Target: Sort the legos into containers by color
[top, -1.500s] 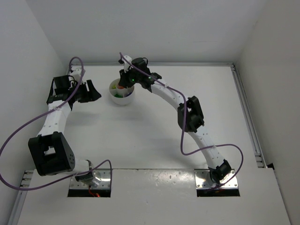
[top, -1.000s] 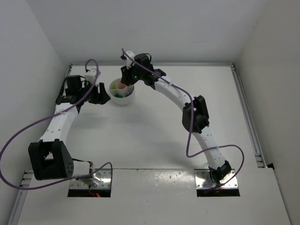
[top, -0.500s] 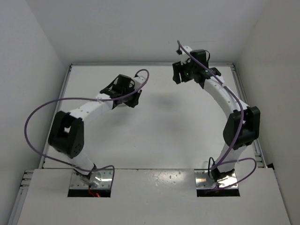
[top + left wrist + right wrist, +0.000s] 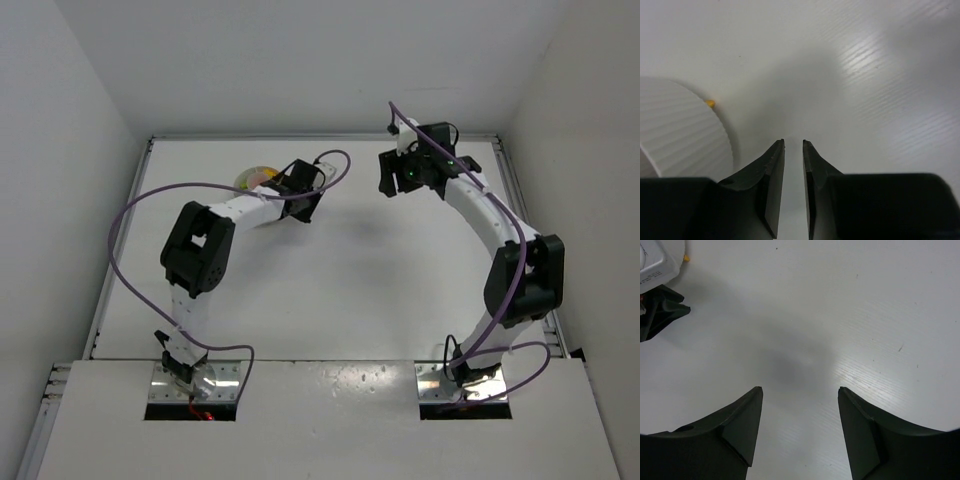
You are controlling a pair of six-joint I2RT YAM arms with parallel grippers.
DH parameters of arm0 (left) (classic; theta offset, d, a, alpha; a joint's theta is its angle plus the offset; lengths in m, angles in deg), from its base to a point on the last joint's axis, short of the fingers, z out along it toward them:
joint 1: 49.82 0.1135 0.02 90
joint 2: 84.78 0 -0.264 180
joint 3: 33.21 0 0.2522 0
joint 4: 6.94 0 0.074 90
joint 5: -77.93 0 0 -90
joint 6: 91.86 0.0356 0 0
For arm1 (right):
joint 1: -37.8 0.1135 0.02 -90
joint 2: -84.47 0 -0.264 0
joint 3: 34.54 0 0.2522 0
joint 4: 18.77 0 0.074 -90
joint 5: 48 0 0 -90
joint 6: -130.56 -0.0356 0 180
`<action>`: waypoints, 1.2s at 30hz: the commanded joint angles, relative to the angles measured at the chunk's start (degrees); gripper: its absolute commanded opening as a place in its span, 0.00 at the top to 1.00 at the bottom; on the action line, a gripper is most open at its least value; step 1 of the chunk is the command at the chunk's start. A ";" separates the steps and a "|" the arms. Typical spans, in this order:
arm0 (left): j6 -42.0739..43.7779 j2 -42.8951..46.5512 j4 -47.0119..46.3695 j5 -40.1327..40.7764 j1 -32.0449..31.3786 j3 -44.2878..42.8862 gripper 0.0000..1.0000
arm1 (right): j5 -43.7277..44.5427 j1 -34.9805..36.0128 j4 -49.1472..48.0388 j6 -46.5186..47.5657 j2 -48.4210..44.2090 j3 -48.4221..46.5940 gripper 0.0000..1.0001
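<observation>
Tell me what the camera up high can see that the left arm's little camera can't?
Only the top view shows both whole arms, the purple cables, the right end effector, and colored legos inside the dish. Only the left wrist view shows the left end effector up close, nearly closed with nothing between its fingers, plus a tiny yellow bit peeking from behind the dish's ribbed wall. Both show the dish and the white table.

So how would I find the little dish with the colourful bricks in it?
Look at the white table from above and follow the left arm out to its black pincer near the back. The dish sits just left of that pincer, partly hidden behind the arm. It is round, white and ribbed, the only thing showing yellow and green.
</observation>
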 commanded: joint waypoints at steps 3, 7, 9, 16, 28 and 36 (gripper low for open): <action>-0.78 -0.43 0.08 8.00 0.72 -2.35 0.72 | -2.63 -0.39 -0.21 -0.15 0.99 -4.46 0.38; -0.78 -1.49 0.61 9.33 3.10 -2.35 0.72 | -3.25 -0.39 -0.74 -0.15 1.51 -4.98 0.38; -1.31 -1.49 0.61 9.86 4.86 -2.35 0.72 | -3.25 -0.39 -0.74 -0.15 1.52 -4.98 0.38; -1.31 -3.94 0.61 7.66 10.92 -3.58 0.72 | -4.30 -0.39 -0.74 -0.67 2.04 -5.60 0.38; -2.36 -9.30 -2.82 13.46 17.24 -8.75 0.69 | -4.31 -0.39 -1.26 -0.68 1.52 -3.23 0.38; -2.89 -12.91 -2.30 15.13 22.78 -15.88 0.68 | -4.31 -0.39 -1.26 -0.68 0.99 -2.17 0.38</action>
